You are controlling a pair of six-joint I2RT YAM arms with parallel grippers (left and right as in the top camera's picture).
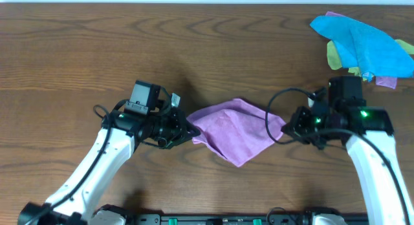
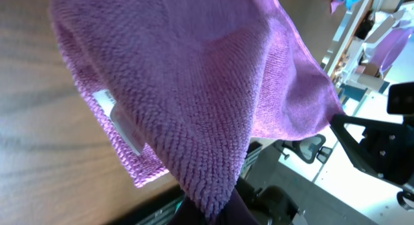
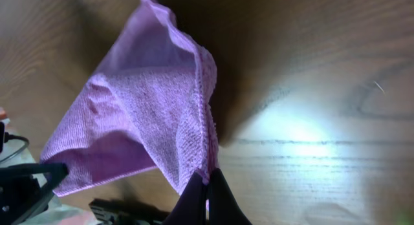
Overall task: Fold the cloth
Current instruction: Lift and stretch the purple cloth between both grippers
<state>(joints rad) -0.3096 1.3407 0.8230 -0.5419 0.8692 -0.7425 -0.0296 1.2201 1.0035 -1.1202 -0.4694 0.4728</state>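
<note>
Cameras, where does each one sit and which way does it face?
Overhead: above the table, looking straight down on the cloth held between the left gripper and right gripper; both arms show.
Left wrist: on the left arm, facing along its fingertips at the pinched cloth corner; the fingertips and the right gripper show.
Right wrist: on the right arm, facing down its fingertips at the opposite corner and the table.
Shared: all three see the cloth; the wrist views see it from opposite ends.
</note>
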